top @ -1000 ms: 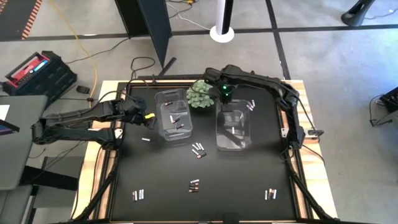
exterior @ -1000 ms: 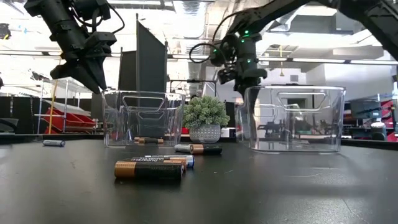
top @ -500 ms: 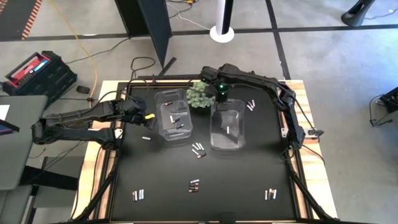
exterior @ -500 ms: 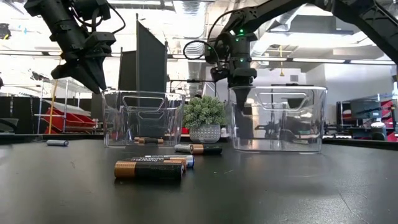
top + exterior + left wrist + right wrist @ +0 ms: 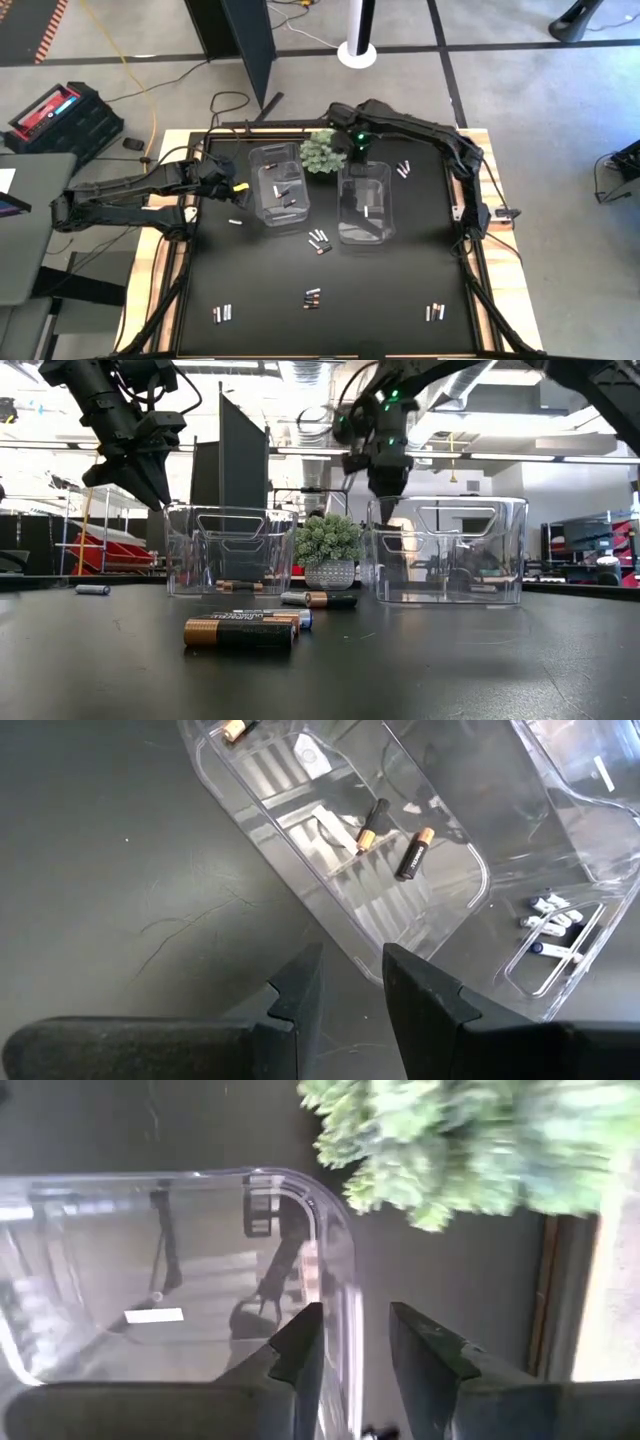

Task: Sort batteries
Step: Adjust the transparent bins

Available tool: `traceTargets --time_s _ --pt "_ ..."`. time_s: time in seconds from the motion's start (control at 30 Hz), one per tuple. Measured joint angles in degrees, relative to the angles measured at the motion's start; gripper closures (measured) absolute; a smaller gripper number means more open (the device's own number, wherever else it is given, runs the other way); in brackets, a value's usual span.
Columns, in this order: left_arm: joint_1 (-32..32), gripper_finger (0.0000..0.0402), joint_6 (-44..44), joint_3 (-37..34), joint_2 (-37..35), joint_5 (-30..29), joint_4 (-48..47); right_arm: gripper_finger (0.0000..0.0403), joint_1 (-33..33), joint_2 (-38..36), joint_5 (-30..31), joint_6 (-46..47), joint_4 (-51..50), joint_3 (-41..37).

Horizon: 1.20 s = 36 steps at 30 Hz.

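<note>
Quickly, left side first: left gripper [image 5: 230, 186] hangs in the air just outside the left clear bin [image 5: 262, 215]. Its fingers are slightly spread with nothing between them, and it hasn't budged over the last second. Just past its tips, inside that bin, lie a few dark copper-ended batteries [image 5: 281, 191]. One pale cell [image 5: 236, 222] sits on the mat close below-beside this claw, outside the bin.

Middle: green plant [image 5: 322, 152] sits just beside the right gripper [image 5: 357, 148], on its left-arm side.

Right gripper is where the change is. A second ago it was down at the far wall of the right clear bin [image 5: 345, 228], pressed together. The bin has since slid over toward the plant and the left bin. Now the claw has lifted above that rim and its fingers are spread, the rim line showing in the gap, nothing pinched. Looks like a bin nudge just finished and let go, not a battery pick. Under and ahead of this claw, a pale cell [image 5: 368, 210] lies on the bin floor.

Still unsorted, judging by the table: a small pair [image 5: 403, 169] just beside the right claw on its outer side. Clusters lie well away toward the front: mixed group [image 5: 319, 241], centre group [image 5: 311, 297], front-left group [image 5: 222, 313], front-right group [image 5: 434, 312]. Most of the sorting remains.
</note>
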Motion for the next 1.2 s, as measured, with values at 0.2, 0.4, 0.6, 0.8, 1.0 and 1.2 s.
traceTargets --time_s 0.2,0.4,0.6,0.8,1.0,1.2 --pt "0.00 0.0300 1.95 0.00 0.00 0.04 0.17 0.0248 -2.20 -8.16 0.01 9.04 -0.07 0.00" --pt "0.01 0.0300 -1.35 0.00 0.68 -1.16 4.08 0.0247 -3.33 -15.86 0.01 19.65 -0.43 -0.10" --pt "0.30 0.0300 -10.08 0.02 4.11 -4.33 4.81 0.0253 -2.11 -21.71 -0.01 24.16 -2.15 -0.98" --pt "1.23 0.0300 -13.32 0.02 8.35 -4.34 5.13 0.0255 -0.40 -26.51 -0.01 26.18 -6.06 -1.05" --pt "1.81 0.0300 -14.91 0.02 12.10 -4.44 6.64 0.0255 1.07 -31.43 0.01 26.78 -6.67 -1.05" --pt "1.81 0.0300 -16.33 0.02 16.45 -2.29 9.28 0.0255 1.01 -35.59 0.03 27.18 -8.26 -1.05"
